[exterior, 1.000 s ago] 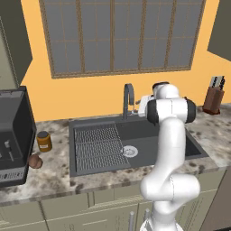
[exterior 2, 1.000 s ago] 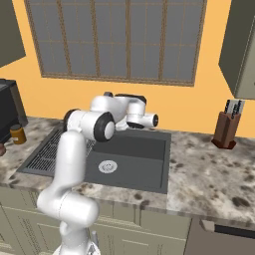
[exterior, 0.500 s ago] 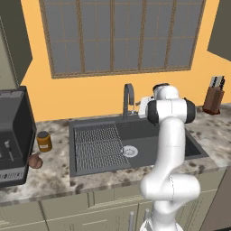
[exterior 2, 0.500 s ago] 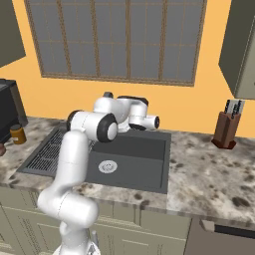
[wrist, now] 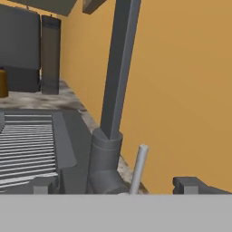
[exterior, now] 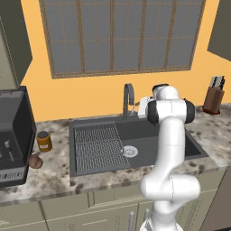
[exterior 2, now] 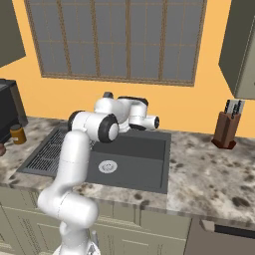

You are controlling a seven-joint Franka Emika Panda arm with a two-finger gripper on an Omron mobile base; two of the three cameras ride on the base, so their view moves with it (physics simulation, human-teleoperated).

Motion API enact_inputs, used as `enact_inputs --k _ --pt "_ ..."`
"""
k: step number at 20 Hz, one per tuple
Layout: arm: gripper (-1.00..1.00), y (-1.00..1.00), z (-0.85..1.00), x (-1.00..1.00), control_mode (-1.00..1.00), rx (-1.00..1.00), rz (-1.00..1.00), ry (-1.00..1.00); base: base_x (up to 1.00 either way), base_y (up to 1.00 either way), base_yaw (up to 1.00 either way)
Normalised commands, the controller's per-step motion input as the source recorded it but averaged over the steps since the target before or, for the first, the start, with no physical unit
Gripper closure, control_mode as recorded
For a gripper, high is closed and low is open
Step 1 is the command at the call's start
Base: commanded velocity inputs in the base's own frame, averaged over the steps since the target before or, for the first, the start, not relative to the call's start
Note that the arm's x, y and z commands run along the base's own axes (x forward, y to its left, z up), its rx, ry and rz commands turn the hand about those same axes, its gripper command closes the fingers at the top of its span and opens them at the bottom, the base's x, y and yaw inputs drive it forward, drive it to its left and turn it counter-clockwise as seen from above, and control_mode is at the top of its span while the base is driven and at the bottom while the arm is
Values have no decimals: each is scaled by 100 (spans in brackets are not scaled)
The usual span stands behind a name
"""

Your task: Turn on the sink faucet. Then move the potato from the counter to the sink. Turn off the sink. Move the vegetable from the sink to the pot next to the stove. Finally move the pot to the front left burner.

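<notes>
The grey faucet (exterior: 128, 97) stands behind the sink (exterior: 149, 144); in the hand view its column (wrist: 115, 81) rises from a round base (wrist: 105, 158). The thin lever handle (wrist: 138, 167) sticks up to the right of that base. My gripper (wrist: 118, 188) is open, its fingertips (wrist: 43, 185) wide apart, with the base and lever between them and untouched. From the base views the gripper (exterior: 140, 107) (exterior 2: 152, 122) hovers just right of the faucet. No water stream shows. The brown potato (exterior: 35, 161) lies on the counter at the far left.
A ridged drain rack (exterior: 99, 146) fills the sink's left half. An orange jar (exterior: 43, 140) and a black coffee machine (exterior: 13, 135) stand on the left counter. A knife block (exterior 2: 226, 130) sits at the right. The yellow wall is close behind the faucet.
</notes>
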Motion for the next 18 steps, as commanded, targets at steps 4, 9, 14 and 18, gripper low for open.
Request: enact_inputs --k 4,9,14,18 --pt "-100 14 0 0 -100 1 3 0 0 0 0" --pt "-100 20 0 0 -100 0 3 1 0 0 0" --pt "-100 19 0 4 -100 0 1 2 0 0 0" --pt "-100 16 0 1 -100 0 1 3 0 0 0"
